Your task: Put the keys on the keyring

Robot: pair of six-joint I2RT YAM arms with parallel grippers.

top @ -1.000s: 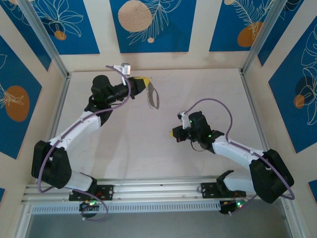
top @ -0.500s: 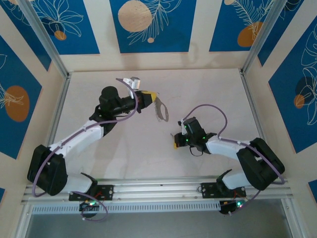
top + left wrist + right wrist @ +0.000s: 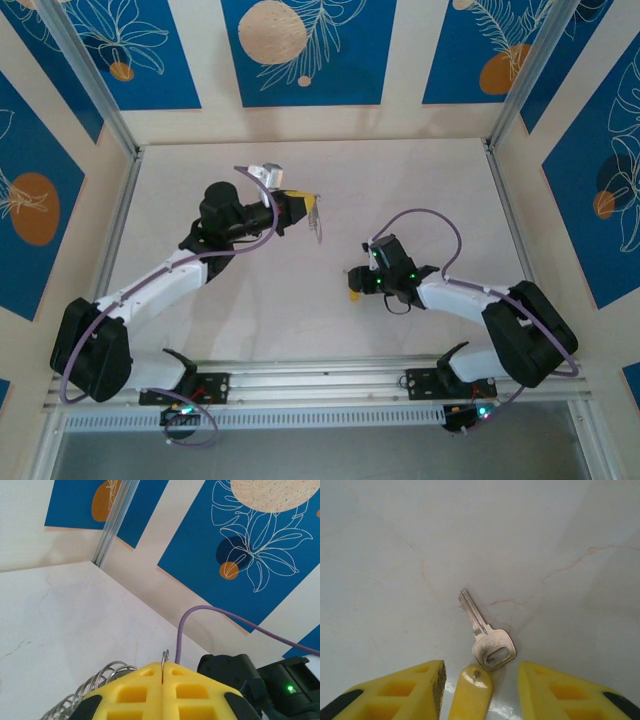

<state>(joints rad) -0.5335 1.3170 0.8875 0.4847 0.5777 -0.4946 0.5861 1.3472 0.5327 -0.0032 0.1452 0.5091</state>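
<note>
My left gripper (image 3: 300,207) is raised over the table, its yellow pads (image 3: 130,692) shut on the keyring (image 3: 164,656), a thin wire loop poking up between them. A loop of coiled wire rings hangs from it as a short silvery string, and several silvery loops (image 3: 95,682) show beside the left pad. My right gripper (image 3: 354,283) is low at the table, open. A single silver key (image 3: 487,637) lies flat on the table just ahead of its fingers, blade pointing away. A small yellow tag (image 3: 470,692) lies between the fingers, touching the key's head.
The pale table (image 3: 420,180) is walled by blue-and-cream panels, with metal posts (image 3: 520,75) at the back corners. A purple cable (image 3: 220,615) arcs in front of the left wrist camera, above the right arm's black body (image 3: 250,675).
My right gripper has opened, and the single key now lies free on the table. The left gripper has turned the keyring edge-on and drawn it slightly lower.
</note>
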